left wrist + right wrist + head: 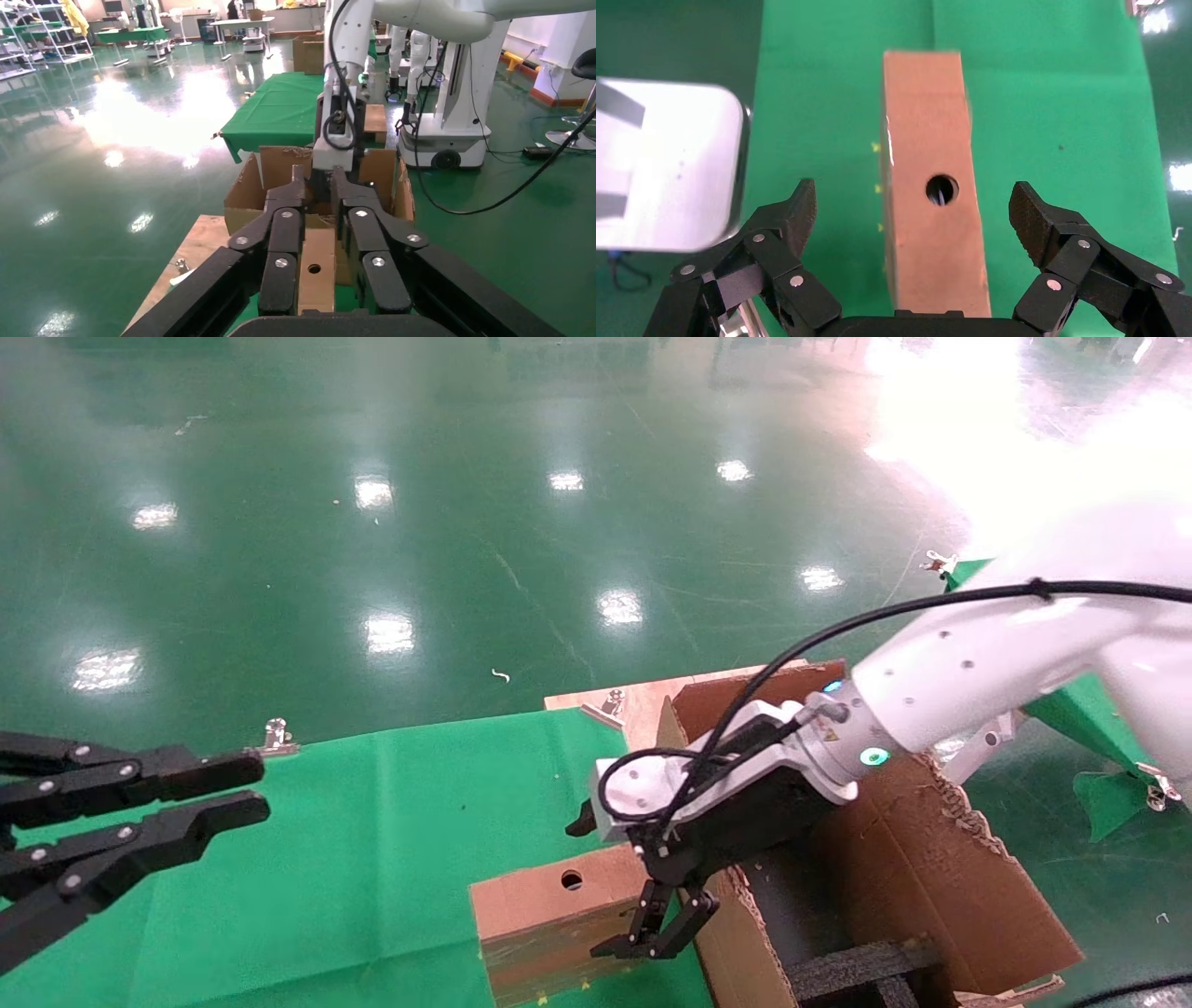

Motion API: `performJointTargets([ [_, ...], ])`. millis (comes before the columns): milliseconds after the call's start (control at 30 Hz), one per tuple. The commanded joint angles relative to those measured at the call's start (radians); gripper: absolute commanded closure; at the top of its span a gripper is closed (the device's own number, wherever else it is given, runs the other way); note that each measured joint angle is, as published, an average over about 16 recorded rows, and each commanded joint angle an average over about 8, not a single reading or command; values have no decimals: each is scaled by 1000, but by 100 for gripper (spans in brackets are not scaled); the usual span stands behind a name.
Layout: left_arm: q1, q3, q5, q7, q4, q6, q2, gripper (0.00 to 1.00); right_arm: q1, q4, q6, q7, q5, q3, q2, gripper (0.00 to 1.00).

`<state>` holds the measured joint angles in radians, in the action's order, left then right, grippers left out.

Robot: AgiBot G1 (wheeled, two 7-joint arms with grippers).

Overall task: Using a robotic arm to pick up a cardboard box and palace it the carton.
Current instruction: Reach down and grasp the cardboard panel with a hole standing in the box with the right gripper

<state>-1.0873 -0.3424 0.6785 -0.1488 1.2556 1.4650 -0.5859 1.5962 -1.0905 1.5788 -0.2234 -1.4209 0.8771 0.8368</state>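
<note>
The cardboard box [549,919] stands on its long edge on the green cloth [372,859], hole face up, just beside the carton [931,868] — a narrow top that suits a pinch across its width. Above it hangs the right gripper [656,933] of the robotic arm [978,672], fingers [793,217] spread wide on either side of the box, touching neither flank; the wrist view shows the hole centred between them, so this looks like alignment before descent. The carton's flaps stand open, black foam [857,966] waiting inside. Off to the left, the left gripper [237,794] idles over the cloth, fingers nearly closed, holding nothing.
</note>
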Motion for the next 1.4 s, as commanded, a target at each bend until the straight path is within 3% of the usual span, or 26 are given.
performJointTargets([
  [33,0,0,0,0,0,0,0,100,21,20,-2,14,-22,34,19,0],
  [333,0,0,0,0,0,0,0,99,89,84,-7,64,-100,142,106,0],
  [367,0,0,0,0,0,0,0,90,94,93,-8,69,-105,151,114,0],
  [567,0,0,0,0,0,0,0,15,114,141,-11,107,-122,199,154,1],
  [600,0,0,0,0,0,0,0,4,116,148,-12,112,-123,204,158,7],
  [633,0,0,0,0,0,0,0,0,117,153,-13,117,-123,208,162,16],
  [833,0,0,0,0,0,0,0,0,123,176,-20,134,-120,224,177,91],
  [867,0,0,0,0,0,0,0,0,124,178,-20,135,-120,226,178,97],
  [1400,0,0,-1,0,0,0,0,0,120,171,-19,132,-118,219,173,100],
])
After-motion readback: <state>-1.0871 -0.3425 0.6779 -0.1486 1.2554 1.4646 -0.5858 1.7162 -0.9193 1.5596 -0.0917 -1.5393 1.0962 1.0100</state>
